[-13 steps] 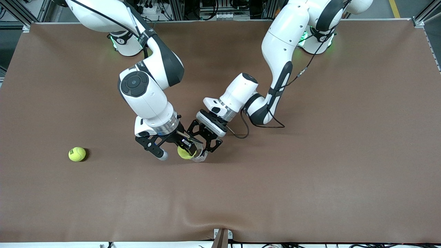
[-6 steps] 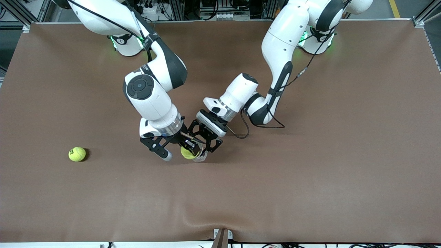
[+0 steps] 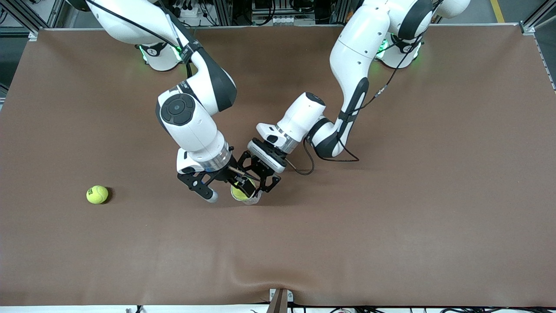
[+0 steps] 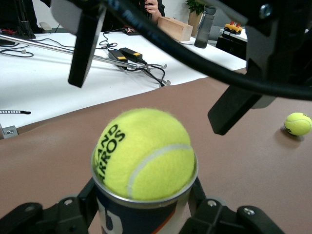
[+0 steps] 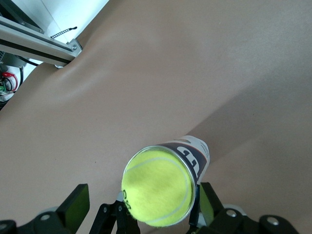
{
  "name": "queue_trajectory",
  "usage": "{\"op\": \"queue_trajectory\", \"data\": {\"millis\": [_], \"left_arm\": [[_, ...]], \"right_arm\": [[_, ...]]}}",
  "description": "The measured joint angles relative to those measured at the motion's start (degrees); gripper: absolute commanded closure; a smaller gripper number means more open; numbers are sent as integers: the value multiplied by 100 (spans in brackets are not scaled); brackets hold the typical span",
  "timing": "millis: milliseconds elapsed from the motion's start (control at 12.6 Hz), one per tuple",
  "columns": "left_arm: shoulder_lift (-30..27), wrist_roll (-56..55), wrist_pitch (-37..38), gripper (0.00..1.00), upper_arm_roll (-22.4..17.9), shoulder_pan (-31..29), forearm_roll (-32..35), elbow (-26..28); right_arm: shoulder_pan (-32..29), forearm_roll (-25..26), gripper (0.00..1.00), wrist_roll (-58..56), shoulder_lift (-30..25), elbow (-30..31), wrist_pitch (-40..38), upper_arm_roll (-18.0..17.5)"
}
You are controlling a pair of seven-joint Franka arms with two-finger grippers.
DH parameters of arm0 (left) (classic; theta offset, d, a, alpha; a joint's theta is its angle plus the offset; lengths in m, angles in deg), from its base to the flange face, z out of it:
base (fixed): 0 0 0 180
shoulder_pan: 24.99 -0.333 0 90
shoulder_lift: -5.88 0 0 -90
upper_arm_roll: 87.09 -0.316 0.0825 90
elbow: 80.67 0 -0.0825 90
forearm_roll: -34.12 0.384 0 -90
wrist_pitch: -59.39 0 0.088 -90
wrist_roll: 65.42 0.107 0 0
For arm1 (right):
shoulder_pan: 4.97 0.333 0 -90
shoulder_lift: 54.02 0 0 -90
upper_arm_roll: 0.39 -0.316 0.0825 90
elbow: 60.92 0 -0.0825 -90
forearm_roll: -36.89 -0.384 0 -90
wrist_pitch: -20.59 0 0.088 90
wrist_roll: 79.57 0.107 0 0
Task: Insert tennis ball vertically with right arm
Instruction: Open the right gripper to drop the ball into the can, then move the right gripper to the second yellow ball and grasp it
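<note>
Over the can [image 3: 246,196] gripped upright by my left end effector [image 3: 257,186], my right end effector [image 3: 226,186] has just spread wide, leaving the tennis ball [image 4: 145,153] seated in the can's mouth, so insertion looks nearly complete.

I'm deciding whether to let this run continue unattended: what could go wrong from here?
1. The tennis ball sits in the mouth of the can, much of it above the rim; it may stay perched rather than drop in.
2. The right gripper, open, straddles the ball closely; pulling away could nudge it out.
3. The left gripper holds the can; a bump might tilt it.
</note>
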Motion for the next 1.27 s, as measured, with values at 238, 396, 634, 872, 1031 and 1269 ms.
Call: {"op": "queue_trajectory", "data": {"millis": [238, 396, 634, 872, 1031, 1269], "left_arm": [[1, 0, 0, 20, -1, 0, 0, 0], [3, 0, 0, 19, -2, 0, 0, 0], [5, 0, -4, 15, -2, 0, 0, -1], [7, 0, -6, 15, -3, 0, 0, -1], [8, 0, -7, 11, -4, 0, 0, -3], [10, 0, -7, 8, -5, 0, 0, -4]], "right_arm": [[0, -24, 0, 4, -4, -18, 40, 9], [0, -246, 0, 56, -7, -34, 118, 27], [2, -511, 0, 103, 1, -19, 526, 25], [23, -649, 0, 115, 43, 0, 682, 41], [-60, -650, 0, -198, -84, -90, 220, 282], [-353, -675, 0, -1675, -567, -215, -1162, 915]]}}
